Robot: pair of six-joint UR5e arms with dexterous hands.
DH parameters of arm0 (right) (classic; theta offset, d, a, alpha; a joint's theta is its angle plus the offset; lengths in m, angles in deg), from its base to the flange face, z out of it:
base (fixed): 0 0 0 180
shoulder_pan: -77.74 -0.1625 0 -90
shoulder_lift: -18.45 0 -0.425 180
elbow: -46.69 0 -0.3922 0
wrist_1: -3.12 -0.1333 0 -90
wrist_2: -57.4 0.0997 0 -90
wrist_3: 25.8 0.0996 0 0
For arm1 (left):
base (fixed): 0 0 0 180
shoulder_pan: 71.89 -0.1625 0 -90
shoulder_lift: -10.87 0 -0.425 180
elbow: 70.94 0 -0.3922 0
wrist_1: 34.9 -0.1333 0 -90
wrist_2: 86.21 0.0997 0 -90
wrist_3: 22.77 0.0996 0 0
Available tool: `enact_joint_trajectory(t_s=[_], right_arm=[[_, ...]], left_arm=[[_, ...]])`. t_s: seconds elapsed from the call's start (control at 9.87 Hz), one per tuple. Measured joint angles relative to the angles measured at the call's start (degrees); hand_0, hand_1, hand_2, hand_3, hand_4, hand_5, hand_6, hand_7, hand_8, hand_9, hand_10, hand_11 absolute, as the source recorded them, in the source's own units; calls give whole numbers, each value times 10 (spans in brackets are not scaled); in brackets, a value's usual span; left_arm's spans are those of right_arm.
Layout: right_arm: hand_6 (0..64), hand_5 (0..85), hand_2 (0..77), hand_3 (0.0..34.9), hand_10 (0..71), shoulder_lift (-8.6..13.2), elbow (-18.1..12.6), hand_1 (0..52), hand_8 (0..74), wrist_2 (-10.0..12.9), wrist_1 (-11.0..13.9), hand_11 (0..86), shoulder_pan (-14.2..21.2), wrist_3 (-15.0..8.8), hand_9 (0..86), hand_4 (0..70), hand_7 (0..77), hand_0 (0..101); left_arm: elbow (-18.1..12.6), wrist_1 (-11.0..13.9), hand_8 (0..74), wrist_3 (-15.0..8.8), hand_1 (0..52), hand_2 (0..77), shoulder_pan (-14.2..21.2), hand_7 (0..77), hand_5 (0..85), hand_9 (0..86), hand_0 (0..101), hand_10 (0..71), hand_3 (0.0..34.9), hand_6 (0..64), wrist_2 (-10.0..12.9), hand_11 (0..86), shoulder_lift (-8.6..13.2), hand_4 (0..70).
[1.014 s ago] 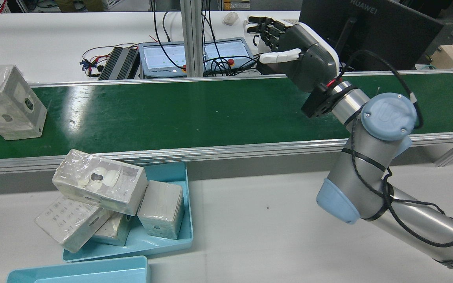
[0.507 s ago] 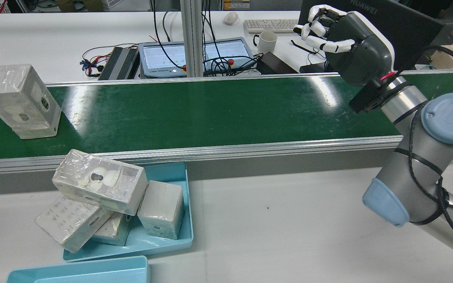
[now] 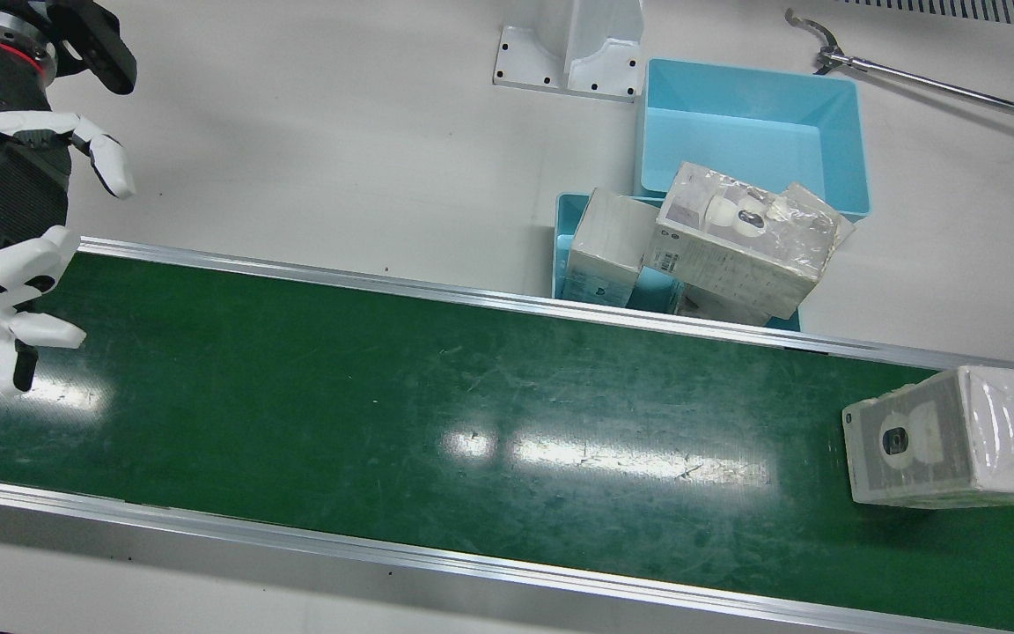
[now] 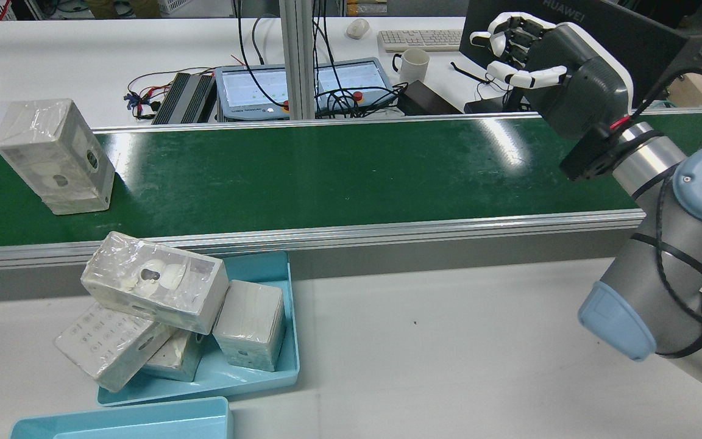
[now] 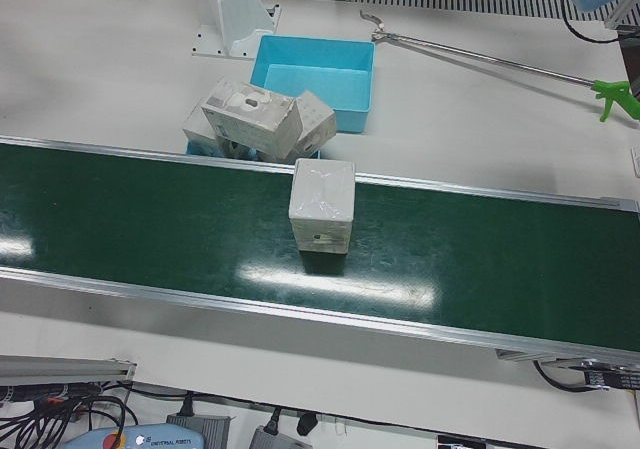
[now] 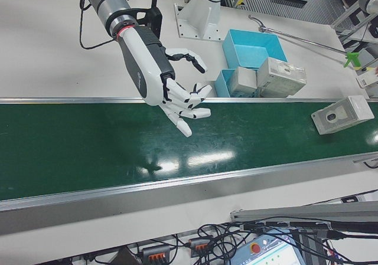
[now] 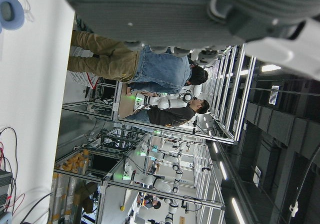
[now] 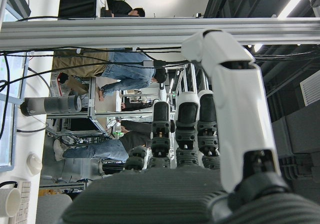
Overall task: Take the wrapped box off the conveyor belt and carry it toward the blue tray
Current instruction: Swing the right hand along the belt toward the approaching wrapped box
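Note:
A wrapped white box (image 4: 55, 158) stands on the green conveyor belt (image 4: 326, 171) near its left end in the rear view. It also shows in the front view (image 3: 956, 436), the left-front view (image 5: 322, 204) and the right-front view (image 6: 342, 114). My right hand (image 4: 564, 73) hovers over the belt's opposite end, far from the box, fingers apart and loosely curled, holding nothing. It also shows in the front view (image 3: 5, 194) and the right-front view (image 6: 156, 67). The left hand view shows my left hand's palm (image 7: 175, 9); its thumb and fingertips are partly in view.
A blue tray (image 4: 217, 389) beside the belt holds several wrapped boxes (image 4: 156, 283) piled up and leaning. A second, empty blue bin (image 3: 749, 132) stands behind it. A long reacher tool (image 5: 480, 54) lies on the white table. Cables and a tablet lie beyond the belt.
The box on the belt has travelled to the right in the rear view. My right hand has swung right and up, from mid-belt to the belt's right end.

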State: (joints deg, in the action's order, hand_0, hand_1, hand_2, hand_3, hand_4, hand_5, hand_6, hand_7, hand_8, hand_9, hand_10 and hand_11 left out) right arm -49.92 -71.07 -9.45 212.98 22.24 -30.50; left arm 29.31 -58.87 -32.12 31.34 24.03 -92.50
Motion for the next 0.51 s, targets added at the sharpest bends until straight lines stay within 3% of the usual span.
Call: enact_joint_trajectory(t_s=[0.2, 0.3, 0.41, 0.51], right_arm=[[251, 458, 349, 0, 33, 3, -1, 229, 202, 0, 16, 65, 23, -1, 262, 202, 584, 522], [235, 404, 235, 0, 5, 12, 7, 115, 185, 1, 13, 49, 38, 0, 262, 202, 529, 470], [169, 273, 213, 0, 22, 22, 19, 120, 131, -1, -7, 49, 48, 1, 218, 147, 349, 464], [169, 273, 213, 0, 22, 29, 36, 120, 131, -10, -45, 49, 52, 1, 218, 147, 349, 464]], left_arm=[[0, 0, 5, 0, 0, 5, 0, 5, 11, 5, 0, 0, 0, 5, 0, 5, 0, 5], [0, 0, 5, 0, 0, 11, 0, 5, 11, 0, 0, 5, 0, 5, 0, 5, 0, 0], [0, 0, 5, 0, 0, 11, 0, 5, 11, 0, 0, 5, 0, 5, 0, 5, 0, 0], [0, 0, 5, 0, 0, 5, 0, 5, 11, 5, 0, 0, 0, 0, 0, 5, 0, 0]])
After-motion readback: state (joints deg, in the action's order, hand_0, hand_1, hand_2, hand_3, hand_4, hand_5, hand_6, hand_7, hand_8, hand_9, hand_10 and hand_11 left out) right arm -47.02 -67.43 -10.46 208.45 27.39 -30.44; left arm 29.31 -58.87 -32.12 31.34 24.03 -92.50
